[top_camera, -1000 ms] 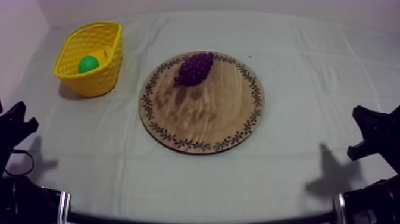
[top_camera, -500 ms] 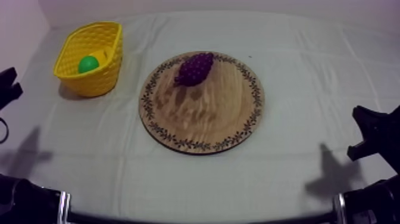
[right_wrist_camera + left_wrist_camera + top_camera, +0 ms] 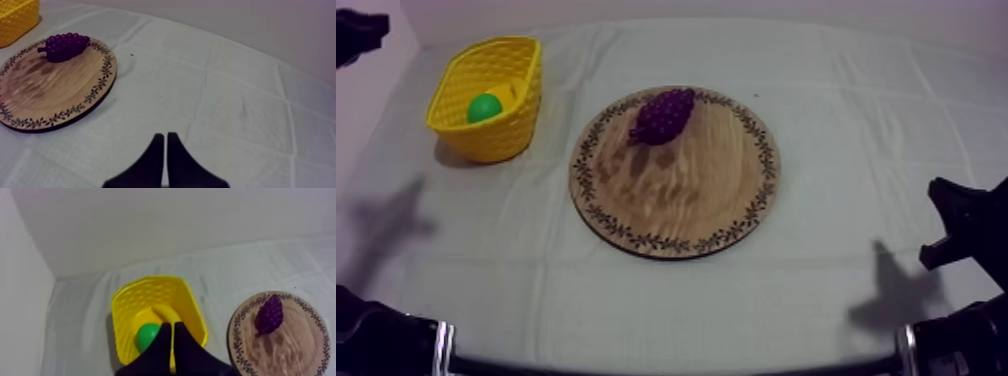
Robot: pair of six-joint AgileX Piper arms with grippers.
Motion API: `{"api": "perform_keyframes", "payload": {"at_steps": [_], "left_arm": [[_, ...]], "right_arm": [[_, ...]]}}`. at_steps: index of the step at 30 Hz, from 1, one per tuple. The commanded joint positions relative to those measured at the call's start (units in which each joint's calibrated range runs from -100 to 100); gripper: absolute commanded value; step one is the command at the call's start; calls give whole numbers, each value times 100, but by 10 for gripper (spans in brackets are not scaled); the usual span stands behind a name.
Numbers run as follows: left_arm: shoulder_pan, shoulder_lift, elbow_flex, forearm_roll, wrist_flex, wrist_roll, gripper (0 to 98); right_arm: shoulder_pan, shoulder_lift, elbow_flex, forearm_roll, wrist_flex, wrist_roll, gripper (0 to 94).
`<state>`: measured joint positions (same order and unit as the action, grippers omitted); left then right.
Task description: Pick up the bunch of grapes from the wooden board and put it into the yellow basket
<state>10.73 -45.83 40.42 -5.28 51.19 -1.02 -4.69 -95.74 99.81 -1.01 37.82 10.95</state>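
The purple bunch of grapes [image 3: 662, 115] lies on the far part of the round wooden board [image 3: 676, 200], near its patterned rim. The yellow basket [image 3: 521, 120] stands at the far left with a green round fruit [image 3: 485, 107] in it. My left gripper [image 3: 358, 30] hangs high at the left, short of the basket. From the left wrist, its fingers lie together as a narrow wedge [image 3: 172, 325] over the basket [image 3: 125, 303], with the grapes [image 3: 269, 314] off to the side. My right gripper [image 3: 954, 220] rests low at the right, shut [image 3: 165, 135], far from the grapes [image 3: 64, 46].
A curved yellow piece [image 3: 167, 313], perhaps a banana, lies beside the green fruit [image 3: 146, 336] in the basket. The board [image 3: 50, 90] sits mid-table with bare cloth [image 3: 856, 120] around it. A wall rises behind the table.
My left arm has lifted higher at the left, still short of the basket. Its shadow has shifted on the cloth. The right arm, grapes and basket are unmoved.
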Motion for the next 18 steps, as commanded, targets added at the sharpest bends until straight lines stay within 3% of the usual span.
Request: {"api": "perform_keyframes", "payload": {"at_steps": [1,8,18], "left_arm": [[114,584,-684,43,96,-96,0],[524,1561,-1545,151,528,-343,0],[1117,2620,-2286,133,828,-494,0]], "right_arm": [[2,-1,-3,1,0,1,4],[2,-1,-3,1,0,2,4],[2,-1,-3,1,0,2,4]]}}
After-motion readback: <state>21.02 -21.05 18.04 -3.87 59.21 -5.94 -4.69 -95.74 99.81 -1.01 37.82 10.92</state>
